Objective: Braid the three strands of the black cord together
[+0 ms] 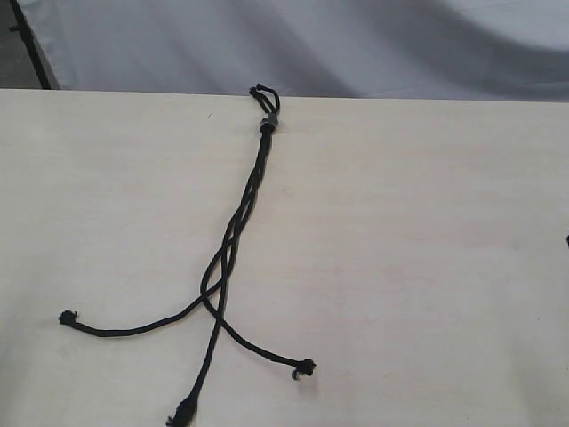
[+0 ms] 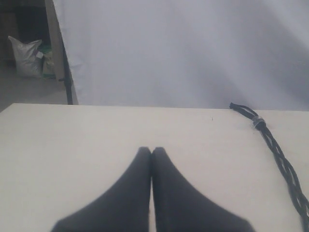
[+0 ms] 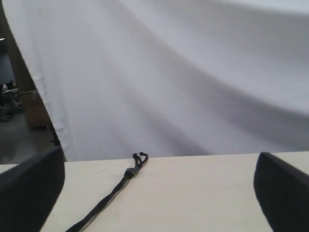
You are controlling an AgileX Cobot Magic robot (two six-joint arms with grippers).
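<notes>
No writing to call here: no text, brand, number or sign can be read in any view. Up at ten o'clock in the left wrist view, a white sack (image 2: 26, 55) shows a small pale patch, too blurred to tell whether it is a label.

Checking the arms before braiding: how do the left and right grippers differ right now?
The left gripper is shut, fingertips touching; the right gripper stands wide open. The black cord lies ahead between the right gripper's fingers, but off the left gripper's line. Both hold nothing, above the table.
</notes>
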